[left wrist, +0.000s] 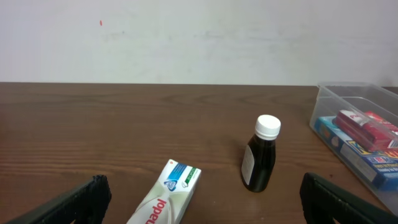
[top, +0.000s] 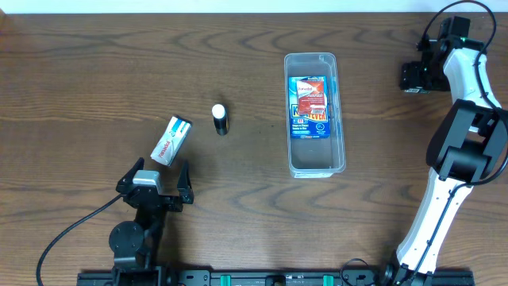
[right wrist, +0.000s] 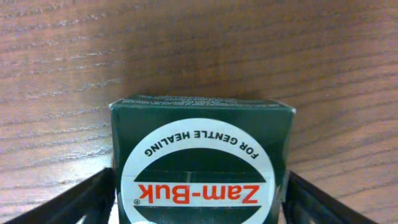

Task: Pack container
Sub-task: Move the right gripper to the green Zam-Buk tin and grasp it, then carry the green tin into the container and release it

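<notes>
The wooden table point(top: 95, 79) fills my overhead view. On its right side the white right arm reaches up to the far corner, well away from everything else. The container point(top: 316, 159) lies right of centre with its long side running away from me. It holds a red and blue pack point(top: 310, 107) lying flat around its middle, and the near third is bare plastic. From the left wrist camera I see the same container's rim point(left wrist: 348, 87) at the right edge. The left gripper point(top: 157, 176) sits near the front edge on the left, with its fingers point(left wrist: 87, 196) spread wide and nothing between them. Just beyond it a white Panadol box point(top: 171, 141) lies flat at an angle, one end towards the gripper. The right gripper point(top: 411, 77) pinches a dark green Zam-Buk box point(right wrist: 199, 162), and its fingers point(right wrist: 81, 199) lie against both sides of the box. I cannot tell whether that box rests on the wood or hangs above it. The smallest item, a dark bottle point(top: 220, 119) with a white cap, stands upright between the Panadol box and the container, touching neither.
</notes>
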`<state>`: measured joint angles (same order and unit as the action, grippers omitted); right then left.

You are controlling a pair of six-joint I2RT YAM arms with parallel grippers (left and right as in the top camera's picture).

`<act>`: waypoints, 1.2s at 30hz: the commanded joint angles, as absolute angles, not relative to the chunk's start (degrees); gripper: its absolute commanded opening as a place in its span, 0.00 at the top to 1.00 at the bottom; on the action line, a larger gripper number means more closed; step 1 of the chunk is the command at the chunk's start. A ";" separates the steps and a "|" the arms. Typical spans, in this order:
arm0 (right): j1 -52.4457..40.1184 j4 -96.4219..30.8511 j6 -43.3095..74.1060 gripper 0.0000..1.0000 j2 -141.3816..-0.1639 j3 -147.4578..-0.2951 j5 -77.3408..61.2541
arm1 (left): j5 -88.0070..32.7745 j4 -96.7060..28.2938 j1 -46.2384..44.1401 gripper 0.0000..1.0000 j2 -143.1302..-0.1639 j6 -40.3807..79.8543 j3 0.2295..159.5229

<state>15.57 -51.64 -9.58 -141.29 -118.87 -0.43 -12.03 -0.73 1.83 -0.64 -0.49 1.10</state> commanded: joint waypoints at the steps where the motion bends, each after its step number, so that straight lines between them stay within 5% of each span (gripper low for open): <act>1: 15.94 -51.27 -9.28 0.28 -142.50 -118.69 -0.47 | -12.64 -2.85 2.07 0.02 -0.60 -1.48 0.23; 4: 15.94 -51.16 -9.28 0.39 -142.50 -118.69 -0.45 | -12.67 -2.85 2.07 0.02 -0.60 -1.50 0.23; 24: 14.48 -60.01 -3.25 0.36 -128.09 -118.89 -11.07 | -12.64 -2.85 2.07 0.02 -0.60 -1.48 0.23; 36: 1.28 -74.48 1.83 0.36 -111.11 -118.87 -11.35 | -12.67 -2.85 2.07 0.02 -0.60 -1.48 0.23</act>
<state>5.19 -73.73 -1.26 -111.66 -118.72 -10.20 -12.03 -0.73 1.83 -0.64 -0.49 1.10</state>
